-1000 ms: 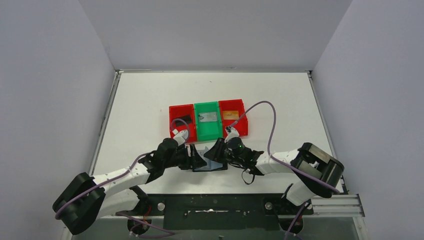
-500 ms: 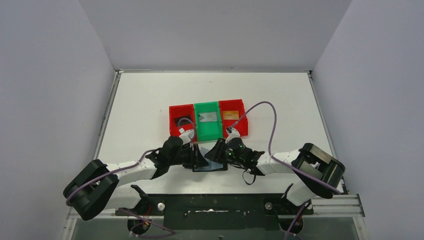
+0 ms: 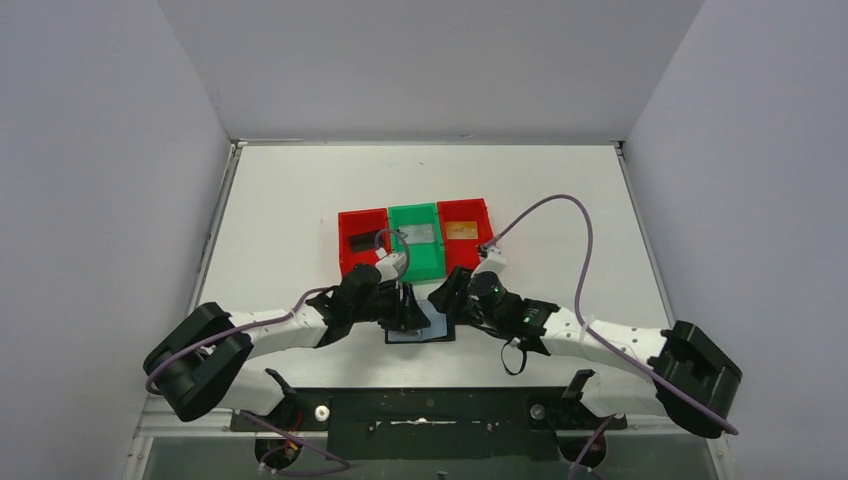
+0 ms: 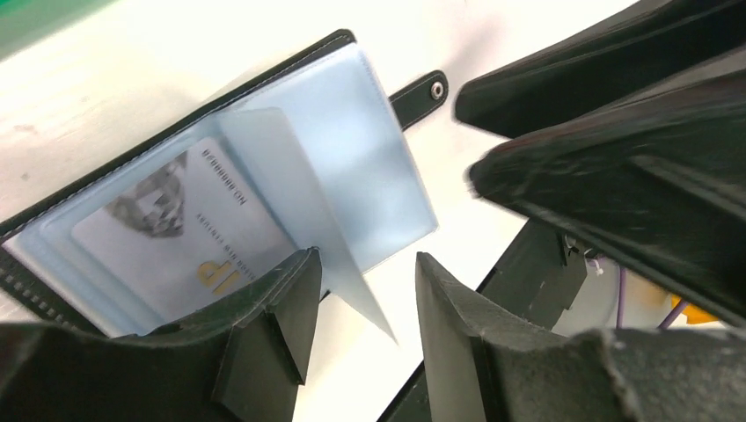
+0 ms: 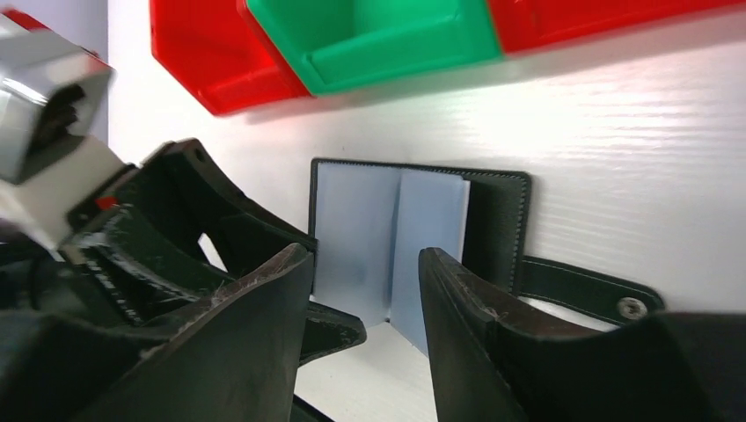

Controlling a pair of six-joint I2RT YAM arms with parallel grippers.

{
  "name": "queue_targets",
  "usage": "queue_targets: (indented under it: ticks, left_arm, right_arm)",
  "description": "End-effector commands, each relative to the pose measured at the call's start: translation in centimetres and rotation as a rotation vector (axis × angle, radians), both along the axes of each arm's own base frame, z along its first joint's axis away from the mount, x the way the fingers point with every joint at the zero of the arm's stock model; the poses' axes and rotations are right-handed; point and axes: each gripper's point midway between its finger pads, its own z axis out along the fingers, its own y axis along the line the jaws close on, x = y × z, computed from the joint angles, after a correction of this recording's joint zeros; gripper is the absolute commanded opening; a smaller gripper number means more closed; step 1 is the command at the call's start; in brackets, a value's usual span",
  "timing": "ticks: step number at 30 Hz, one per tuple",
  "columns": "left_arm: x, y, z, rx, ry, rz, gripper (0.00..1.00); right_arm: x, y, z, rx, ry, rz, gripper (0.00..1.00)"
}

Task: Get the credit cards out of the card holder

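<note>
You have one card holder open flat on the table, one card inside. Three bins hold one each: black card, silver card, orange card. Your left gripper and right gripper — jaws parted, nothing held.

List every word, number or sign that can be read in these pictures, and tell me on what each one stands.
"IP", gold, on the pale card inside the card holder; more letters may be hidden.
"NO." on the same card; the digits after it are blurred.
A smaller line there: too small to read.
The three cards in the bins: too small to read.
</note>
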Motion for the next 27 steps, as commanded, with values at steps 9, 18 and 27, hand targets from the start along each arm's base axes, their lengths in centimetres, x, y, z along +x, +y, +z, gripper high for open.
queue_targets:
  ticks: [9, 18, 27]
  left_arm:
    - [0.8, -4.6, 0.3, -0.016, -0.061, -0.091, 0.47]
    - [1.7, -5.0, 1.2, 0.015, -0.092, -0.069, 0.48]
    - [2.7, -4.0, 4.2, -0.009, -0.171, 0.007, 0.55]
  right_arm:
    - [0.7, -5.5, 2.0, -0.056, -0.089, -0.196, 0.50]
    - [0.7, -4.8, 2.4, -0.023, -0.087, -0.180, 0.46]
    - [0.6, -4.3, 3.7, 0.020, -0.097, -0.166, 0.41]
